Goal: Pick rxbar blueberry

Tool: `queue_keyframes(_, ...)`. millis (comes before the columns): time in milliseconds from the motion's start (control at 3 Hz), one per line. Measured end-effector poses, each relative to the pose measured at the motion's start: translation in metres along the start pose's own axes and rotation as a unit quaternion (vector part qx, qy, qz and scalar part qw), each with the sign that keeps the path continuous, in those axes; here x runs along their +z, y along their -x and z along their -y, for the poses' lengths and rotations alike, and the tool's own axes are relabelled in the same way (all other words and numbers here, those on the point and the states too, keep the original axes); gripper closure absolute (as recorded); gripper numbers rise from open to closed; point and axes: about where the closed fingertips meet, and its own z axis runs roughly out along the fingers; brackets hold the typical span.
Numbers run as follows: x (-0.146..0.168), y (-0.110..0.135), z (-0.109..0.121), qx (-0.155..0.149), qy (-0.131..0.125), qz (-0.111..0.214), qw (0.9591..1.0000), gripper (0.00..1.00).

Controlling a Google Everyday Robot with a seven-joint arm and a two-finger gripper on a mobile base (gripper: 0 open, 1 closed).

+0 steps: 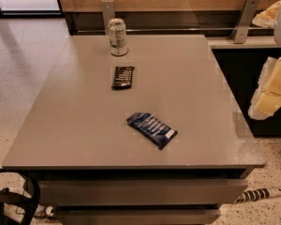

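Observation:
The rxbar blueberry point(151, 130) lies flat on the grey table point(75, 125), right of the middle and towards the front. Its wrapper is glossy dark blue with white lettering and a white patch at its right end, and it lies at a slant. My gripper point(267, 97) shows as a pale white and yellow shape at the right edge of the view. It hangs beyond the table's right side, well apart from the bar and holding nothing that I can see.
A black-wrapped bar point(122, 77) lies further back near the middle. A silver drink can point(117, 36) stands upright at the back. A wood-panelled wall with metal brackets point(243, 20) runs behind the table. Speckled floor lies to the left.

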Motion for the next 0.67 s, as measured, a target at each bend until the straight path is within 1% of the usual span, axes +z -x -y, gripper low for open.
queue_keyframes(333,-0.0001,0.0,0.0,0.0,0.0,0.0,1.0,0.0)
queue_keyframes(667,0.0046,0.0014,0.0004,0.013,-0.003,0.017,0.9998,0.0)
